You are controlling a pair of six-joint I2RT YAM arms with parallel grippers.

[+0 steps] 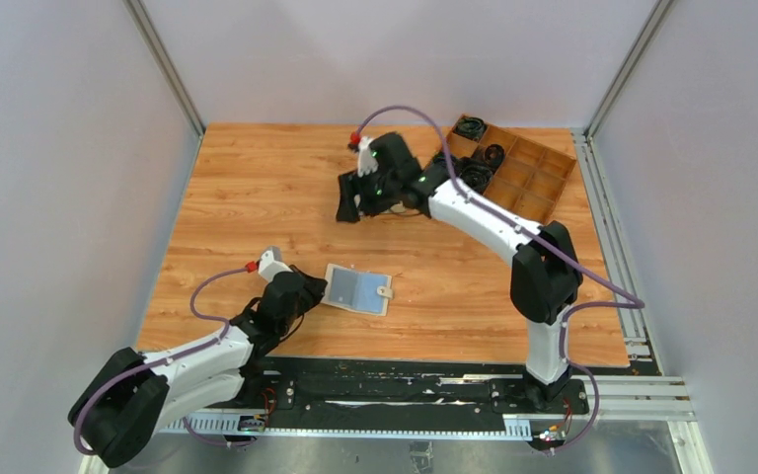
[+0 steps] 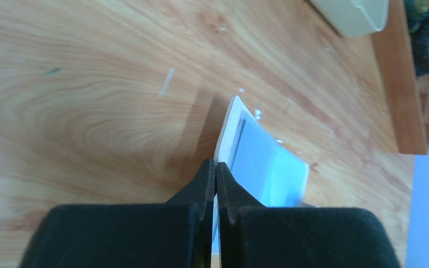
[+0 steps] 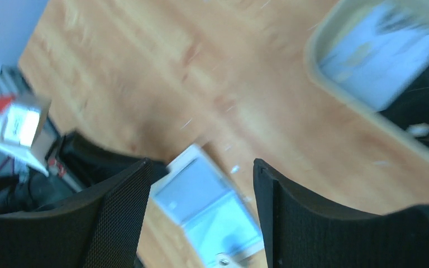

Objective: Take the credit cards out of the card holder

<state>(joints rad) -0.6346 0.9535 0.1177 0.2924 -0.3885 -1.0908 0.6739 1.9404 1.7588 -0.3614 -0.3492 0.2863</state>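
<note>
Right wrist view is badly blurred. The tray point(image 3: 343, 97) is cut off at its upper right corner, w/ credit cards point(image 3: 368, 61) lying inside: one pale, one black beside it, edges smeared, any print unreadable. Left wrist view shows only a corner of the same tray point(image 2: 357, 14) at the top edge. Can't pick the tray out in the top view, where the right arm hangs over that part of the bench point(image 1: 257, 197).

Card holder point(image 1: 357, 288) lies open and flat, pale grey-blue inside up, snap tab on its right side, near the front-middle of the bench. Can't tell if any card sits in its pockets.

Left end effector point(image 1: 308, 291) is closed tight, tips together at the card holder's left edge point(image 2: 262, 162). Can't tell whether they pinch it or just touch it.

Right end effector point(image 3: 201, 164) is spread wide, nothing between the fingers point(image 3: 117, 212), up over the back of the bench and well apart from the card holder point(image 3: 206, 206).

Wooden box point(image 1: 538, 178) sits at back right w/ black cable coils point(image 1: 472, 126) in some compartments. Left wrist view shows only part of it.

A white block w/ a red cap on the left arm's wrist shows markings too blurred to read.
</note>
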